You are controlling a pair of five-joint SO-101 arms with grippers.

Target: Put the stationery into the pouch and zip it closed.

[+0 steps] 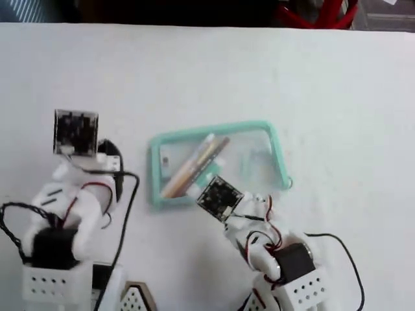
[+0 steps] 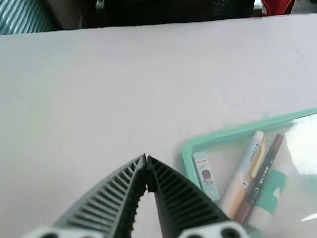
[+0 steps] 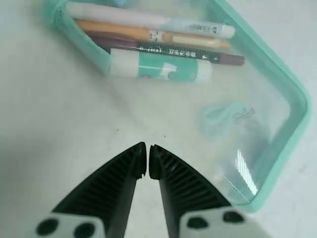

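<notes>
A white table (image 1: 324,78) fills the high view, with a dark strip of room beyond its far edge at 12 o'clock. A red object (image 1: 318,13) sits in that strip toward 1 o'clock, and a ribbed teal thing (image 2: 25,15) lies behind the table in the left wrist view.

The pouch (image 1: 214,129), clear with a teal rim, lies flat near the table's middle, its long side running from 9 to 3 o'clock. The stationery is inside it, bunched in the half toward 9 o'clock. A white pen (image 3: 148,21), an orange pen (image 3: 148,35) and a dark pen (image 3: 173,51) lie side by side, with a glue stick (image 3: 158,68) just beside the dark pen. A small flat piece (image 2: 204,174) rests apart from them, close to the rim. The pouch's half toward 3 o'clock holds none of these. Whether the zip is done up cannot be told.

The left arm (image 1: 65,214) stands at 8 o'clock, close beside the pouch. The left gripper (image 2: 146,161) hangs over bare table, its jaws pressed together on nothing.

The right arm (image 1: 279,253) stands at 5 o'clock, its wrist over the pouch's near edge. The right gripper (image 3: 147,148) has its jaws together and empty, just above the clear face of the pouch.
</notes>
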